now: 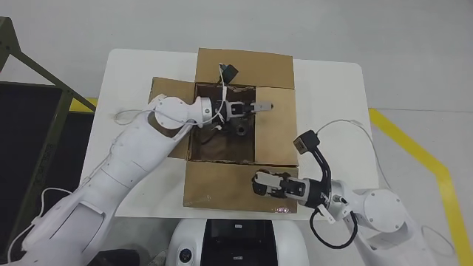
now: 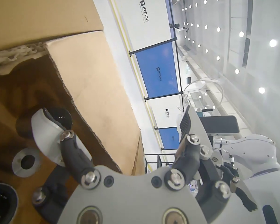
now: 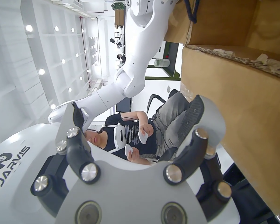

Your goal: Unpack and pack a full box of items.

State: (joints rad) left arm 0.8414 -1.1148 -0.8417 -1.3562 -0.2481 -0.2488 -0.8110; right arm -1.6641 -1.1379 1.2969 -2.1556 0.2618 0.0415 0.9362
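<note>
An open cardboard box (image 1: pixel 275 129) stands mid-table with three flaps folded outward and the right one folded in over part of the opening. Inside lie black cylinders (image 2: pixel 59 116) and a silver round part with a hole (image 2: pixel 25 162); they show as dark shapes (image 1: pixel 240 129) from above. My left gripper (image 1: pixel 262 106) (image 2: pixel 116 122) is open over the box's right side. One finger (image 2: pixel 45 129) is inside the box, and the cardboard flap (image 2: pixel 95 89) runs between the two fingers. My right gripper (image 1: pixel 260 183) (image 3: pixel 135 115) hangs open at the front flap (image 3: pixel 235 117), with one finger (image 3: pixel 200 115) against the cardboard and nothing held.
The white table (image 1: pixel 329 92) has bare room right of the box and a narrower strip on the left. A dark frame and a black surface (image 1: pixel 29 140) stand beside the table's left edge. Yellow floor tape (image 1: pixel 414 148) runs at the right.
</note>
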